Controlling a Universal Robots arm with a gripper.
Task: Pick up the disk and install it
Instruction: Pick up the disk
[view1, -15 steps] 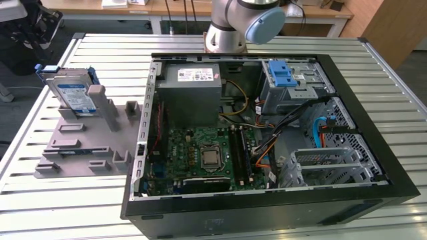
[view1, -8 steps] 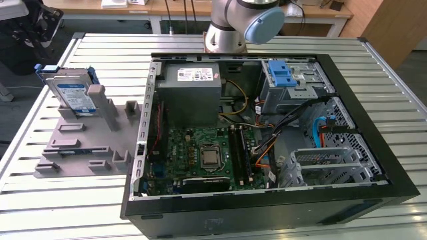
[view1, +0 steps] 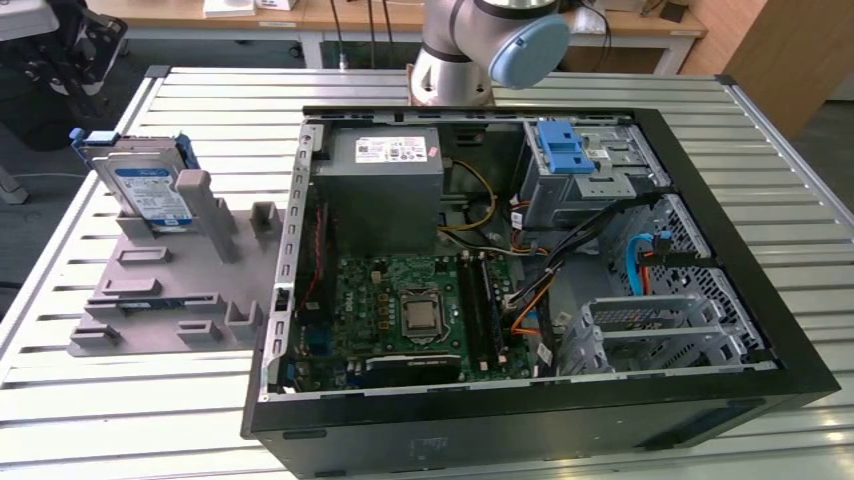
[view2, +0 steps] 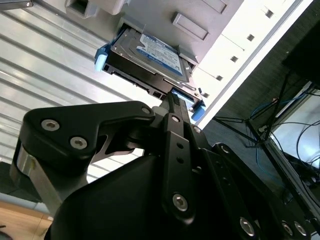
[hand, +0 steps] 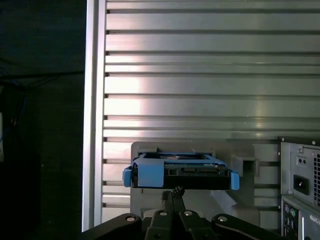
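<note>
Your gripper (hand: 172, 193) looks pinched together on nothing, apart from the disk (view1: 144, 183), which stands on edge in the grey holder (view1: 150, 300) beside the case (view1: 534, 420); approach like that and you risk knocking it over instead of straddling it.

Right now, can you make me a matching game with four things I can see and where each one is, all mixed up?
Things:
1. disk
2. circuit board
3. blue latch
4. white sticker

Places:
A. on the grey metal box
B. on the silver cage
C. propped on the grey holder, outside the computer case
D. lying flat in the bottom of the case

Pairs: 1-C, 2-D, 3-B, 4-A.
</note>
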